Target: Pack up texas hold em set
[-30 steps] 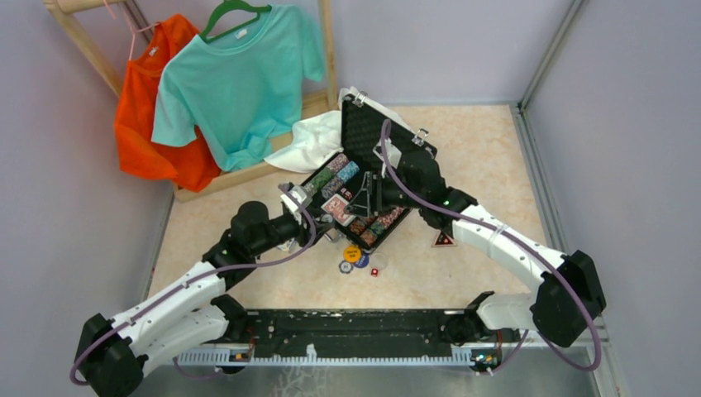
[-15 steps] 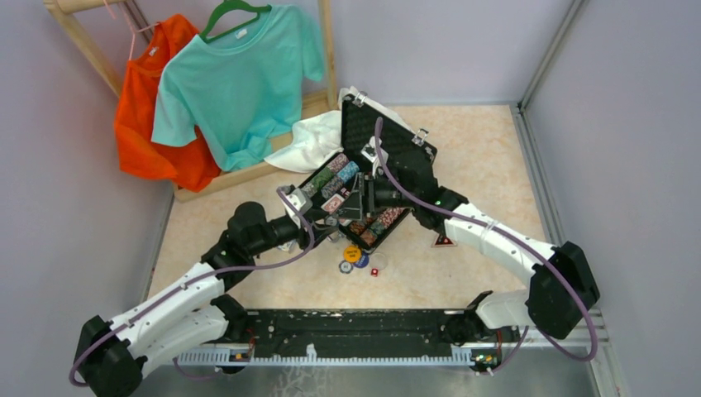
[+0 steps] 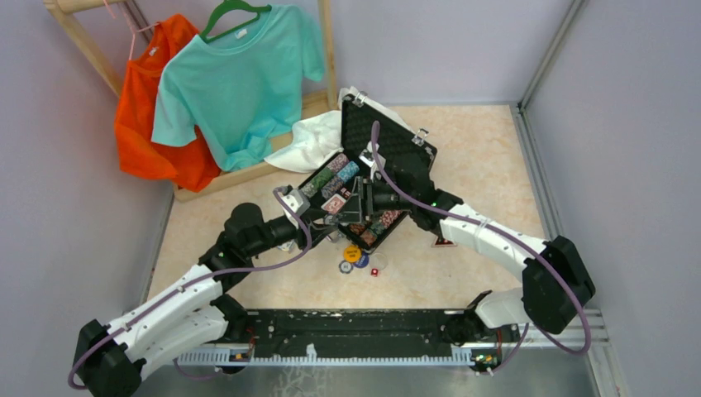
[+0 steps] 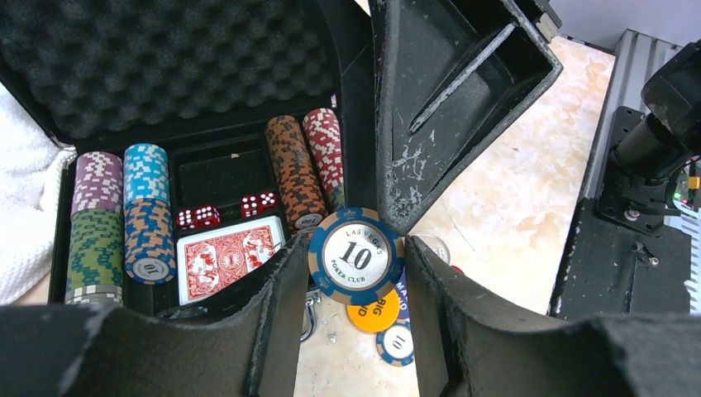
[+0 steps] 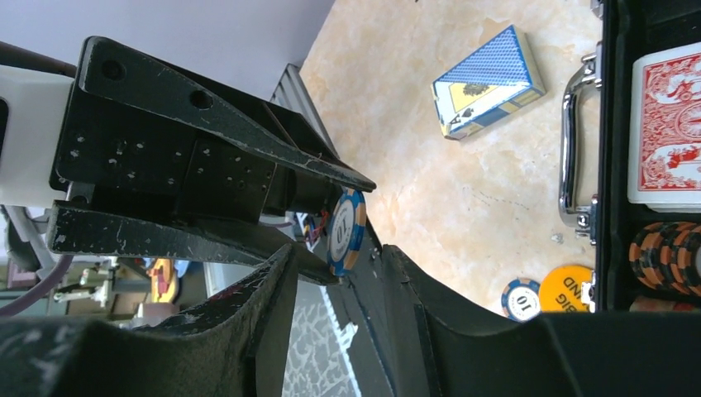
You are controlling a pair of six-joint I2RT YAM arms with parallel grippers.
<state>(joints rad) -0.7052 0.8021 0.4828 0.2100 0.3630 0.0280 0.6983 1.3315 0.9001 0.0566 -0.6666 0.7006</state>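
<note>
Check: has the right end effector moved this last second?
Yes, the right end effector slid left over the case, toward the chip in the left end effector.

Enclosure: walled cell with a marbled surface and a clothes rack.

Three plain lilac-grey walls bound the cell: back wall (image 3: 446,41), left wall (image 3: 50,207), right wall (image 3: 645,165). The surface (image 3: 488,157) is beige with a marbled pattern, and a grey channel (image 3: 536,157) runs along its right edge. A wooden rack (image 3: 331,78) stands in the far left corner. It carries an orange shirt (image 3: 145,124) and a teal shirt (image 3: 236,83), the latter on a green hanger (image 3: 236,10). A white cloth (image 3: 310,141) lies crumpled beside the rack base. A black plate (image 3: 355,322) spans the near edge. Lighting is even and diffuse.
</note>
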